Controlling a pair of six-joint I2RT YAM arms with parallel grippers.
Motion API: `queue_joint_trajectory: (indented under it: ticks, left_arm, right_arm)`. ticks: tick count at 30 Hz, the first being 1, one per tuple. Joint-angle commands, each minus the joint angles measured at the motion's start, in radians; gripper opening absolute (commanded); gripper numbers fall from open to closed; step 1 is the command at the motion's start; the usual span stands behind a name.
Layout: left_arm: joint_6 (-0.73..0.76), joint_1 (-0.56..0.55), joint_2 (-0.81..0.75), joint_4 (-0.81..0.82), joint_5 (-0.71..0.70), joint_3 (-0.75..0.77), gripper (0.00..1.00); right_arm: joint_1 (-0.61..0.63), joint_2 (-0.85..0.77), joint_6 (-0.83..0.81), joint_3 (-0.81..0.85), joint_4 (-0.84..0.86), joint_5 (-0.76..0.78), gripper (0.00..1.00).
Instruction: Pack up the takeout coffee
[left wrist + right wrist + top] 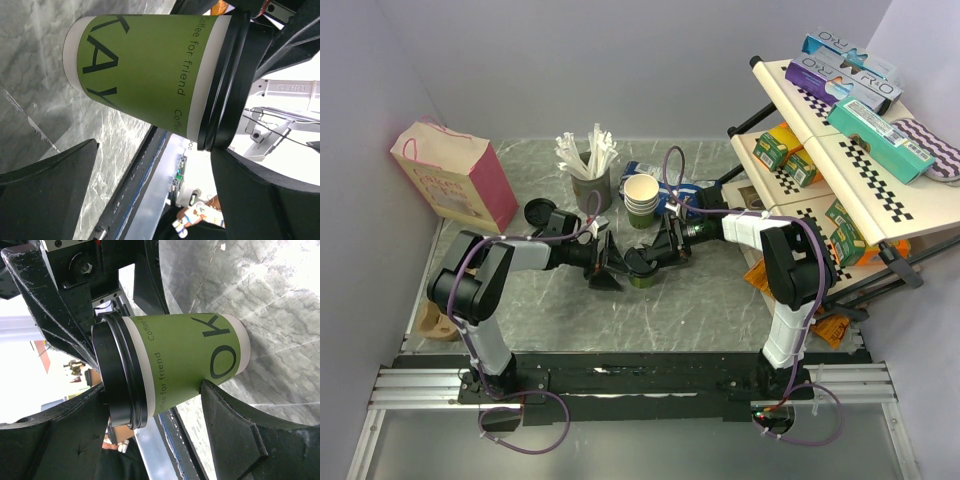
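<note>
On the grey marbled worktop (720, 310) my left pincer (155, 150) stands spread wide, holding nothing. Just beyond it the green paper cup (145, 65) with a black plastic lid stands upright between both arms. My right pincer (152, 390) is partly spread, one fingertip on the cup's wall; whether it grips, I cannot tell.

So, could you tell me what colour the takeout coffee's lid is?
Black lid, clearest in the right wrist view.

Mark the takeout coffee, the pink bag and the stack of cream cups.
takeout coffee (150, 70), left wrist view, green side.
pink bag (477, 188), top external view, front face.
stack of cream cups (640, 211), top external view, side wall.
</note>
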Motion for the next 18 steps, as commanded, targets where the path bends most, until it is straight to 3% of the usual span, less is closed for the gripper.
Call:
queue_joint_trajectory:
  ticks: [1,18]
  left_arm:
    - [0.095,0.003,0.093,-0.225,-0.47,0.017,0.98]
    - [0.083,-0.006,0.201,-0.35,-0.684,0.07,0.96]
  right_arm:
    - [0.03,0.038,-0.01,0.001,-0.029,0.034,0.76]
    - [0.03,0.047,-0.011,0.004,-0.035,0.043,0.76]
